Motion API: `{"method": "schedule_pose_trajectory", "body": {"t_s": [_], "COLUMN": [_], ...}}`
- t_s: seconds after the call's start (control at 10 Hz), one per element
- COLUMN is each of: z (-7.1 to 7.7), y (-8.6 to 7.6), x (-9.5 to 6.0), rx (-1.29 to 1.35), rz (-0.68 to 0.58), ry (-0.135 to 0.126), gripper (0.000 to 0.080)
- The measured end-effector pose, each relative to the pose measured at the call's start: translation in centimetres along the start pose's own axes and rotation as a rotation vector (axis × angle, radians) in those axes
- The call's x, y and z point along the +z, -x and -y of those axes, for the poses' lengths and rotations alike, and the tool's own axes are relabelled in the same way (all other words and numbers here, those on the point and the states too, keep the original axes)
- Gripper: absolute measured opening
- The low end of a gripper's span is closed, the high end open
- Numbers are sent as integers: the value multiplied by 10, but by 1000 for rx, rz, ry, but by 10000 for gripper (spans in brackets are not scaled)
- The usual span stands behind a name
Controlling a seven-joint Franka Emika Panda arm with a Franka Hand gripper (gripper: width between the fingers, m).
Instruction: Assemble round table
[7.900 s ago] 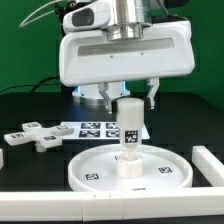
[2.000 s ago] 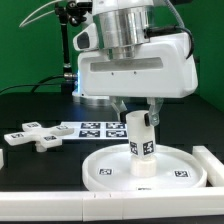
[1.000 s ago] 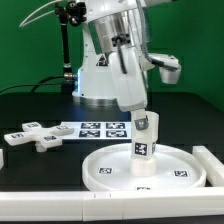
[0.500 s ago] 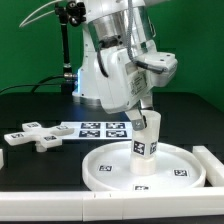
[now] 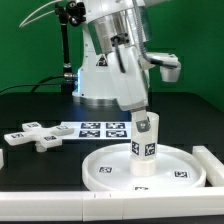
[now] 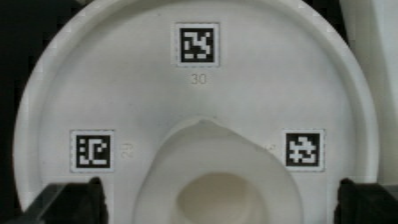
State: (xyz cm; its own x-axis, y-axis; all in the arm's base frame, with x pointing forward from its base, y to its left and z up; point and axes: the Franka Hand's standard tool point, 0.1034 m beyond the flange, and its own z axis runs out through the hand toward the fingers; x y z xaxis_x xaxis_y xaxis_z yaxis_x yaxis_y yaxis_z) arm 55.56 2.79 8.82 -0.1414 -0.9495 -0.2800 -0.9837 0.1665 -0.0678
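Note:
The round white disc top [image 5: 110, 172] lies flat on the black table. The short cylindrical leg [image 5: 145, 147] stands upright at its centre, with markers on its side. My gripper [image 5: 146, 116] is over the leg's top with the wrist turned. In the wrist view the leg's hollow top [image 6: 222, 196] lies between my two dark fingers [image 6: 75, 203], with a strip of the disc [image 6: 196, 85] showing on each side, so the jaws are open around it. The cross-shaped foot [image 5: 34, 135] lies loose at the exterior view's left.
The marker board [image 5: 100, 128] lies behind the disc. Long white edge bars run along the table's front [image 5: 60, 205] and at the exterior view's right [image 5: 212, 160]. The arm's white base [image 5: 95, 85] stands at the back.
The disc and leg have shifted toward the exterior view's right. My wrist has turned away from facing front, swung a little further, then turned partway back. The leg still stands on the disc.

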Motion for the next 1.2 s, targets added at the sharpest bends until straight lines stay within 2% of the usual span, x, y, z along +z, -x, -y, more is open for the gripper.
{"method": "schedule_pose_trajectory", "body": {"t_s": [0.3, 0.4, 0.5, 0.6, 0.7, 1.2], "z": [0, -2, -2, 2, 4, 5], "y": [0, -1, -3, -5, -5, -6], "x": [1, 1, 0, -1, -2, -2], "rx": [-210, -323, -449, -572, -695, -1027], "rz": [0, 2, 8, 6, 7, 13], "ry": [1, 15, 45, 54, 76, 82], "gripper": [649, 649, 649, 649, 649, 649]}}
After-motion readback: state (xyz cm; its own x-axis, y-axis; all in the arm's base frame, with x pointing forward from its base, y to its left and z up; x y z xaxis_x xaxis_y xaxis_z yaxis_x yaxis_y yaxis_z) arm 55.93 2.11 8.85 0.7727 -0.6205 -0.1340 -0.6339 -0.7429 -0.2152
